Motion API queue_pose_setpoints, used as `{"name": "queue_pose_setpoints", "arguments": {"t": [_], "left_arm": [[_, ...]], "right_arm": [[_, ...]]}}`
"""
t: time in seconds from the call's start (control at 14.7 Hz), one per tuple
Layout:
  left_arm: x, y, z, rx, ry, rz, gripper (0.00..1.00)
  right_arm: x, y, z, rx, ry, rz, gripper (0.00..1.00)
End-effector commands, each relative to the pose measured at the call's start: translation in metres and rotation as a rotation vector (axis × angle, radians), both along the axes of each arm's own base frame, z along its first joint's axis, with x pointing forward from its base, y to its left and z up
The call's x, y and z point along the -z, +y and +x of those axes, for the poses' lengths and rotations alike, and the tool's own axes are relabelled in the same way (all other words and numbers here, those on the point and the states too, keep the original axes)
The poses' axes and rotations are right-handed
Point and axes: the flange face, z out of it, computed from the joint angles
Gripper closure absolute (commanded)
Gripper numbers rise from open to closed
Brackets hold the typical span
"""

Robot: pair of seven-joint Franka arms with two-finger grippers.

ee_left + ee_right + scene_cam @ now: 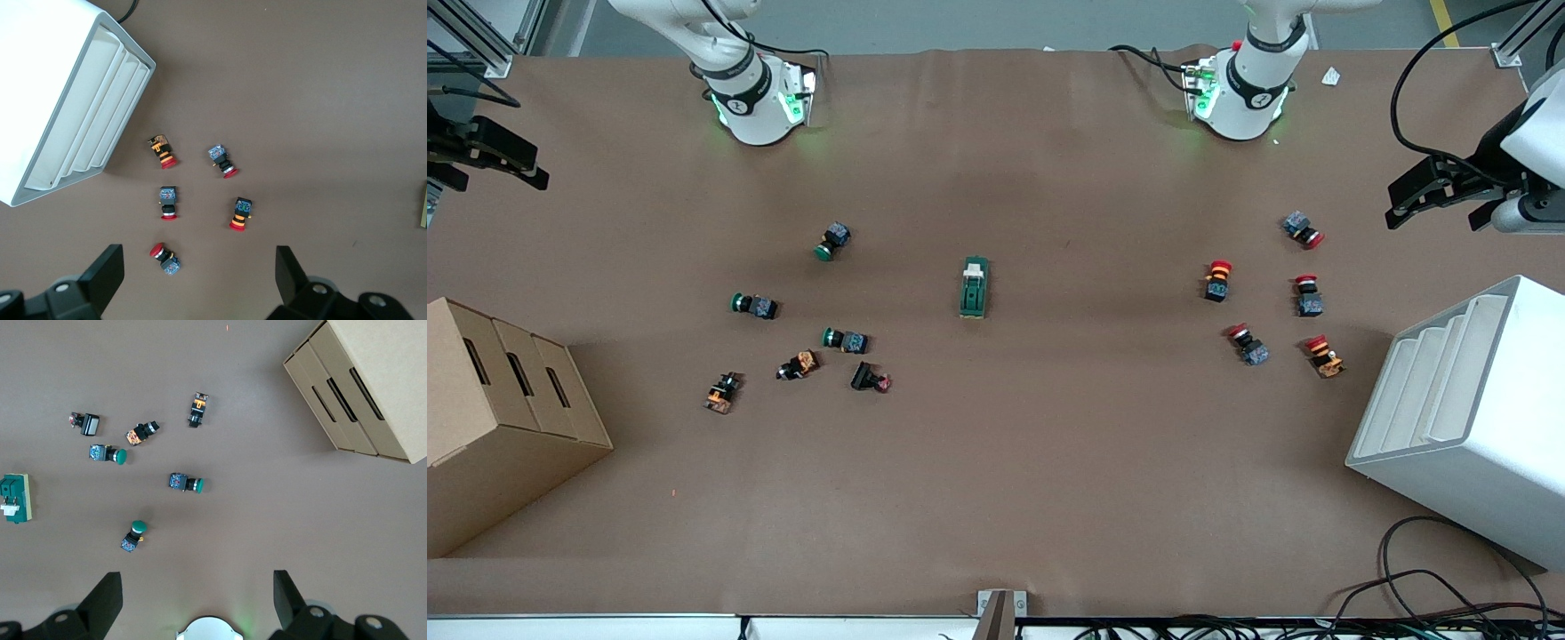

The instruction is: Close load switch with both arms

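Note:
The load switch (974,287), a dark green oblong block with a cream-white lever piece, lies flat at the middle of the table. It also shows in the right wrist view (15,497) and as a sliver at the edge of the left wrist view (424,203). My left gripper (1436,209) hangs open and empty over the left arm's end of the table, by the red push buttons (198,280). My right gripper (498,178) hangs open and empty over the right arm's end (197,603). Both are well away from the switch.
Several green and mixed push buttons (845,340) lie toward the right arm's end and several red push buttons (1218,280) toward the left arm's end. A cardboard box (498,418) and a white slotted rack (1467,418) stand at the two ends. Cables (1432,587) lie at the near edge.

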Motion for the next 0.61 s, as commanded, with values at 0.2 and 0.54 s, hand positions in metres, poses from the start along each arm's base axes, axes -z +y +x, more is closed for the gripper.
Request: {"name": "queue_pose_setpoints", "arguments": {"t": [0.2, 0.54], "left_arm": [[-0.019, 0.001, 0.001, -0.004, -0.033, 0.014, 0.00], [-0.003, -0.060, 0.000, 0.091, -0.002, 0.001, 0.00]], "right_arm": [[-0.005, 0.002, -0.008, -0.014, -0.017, 0.000, 0.00], [-0.004, 0.003, -0.008, -0.004, -0.012, -0.001, 0.00]]}}
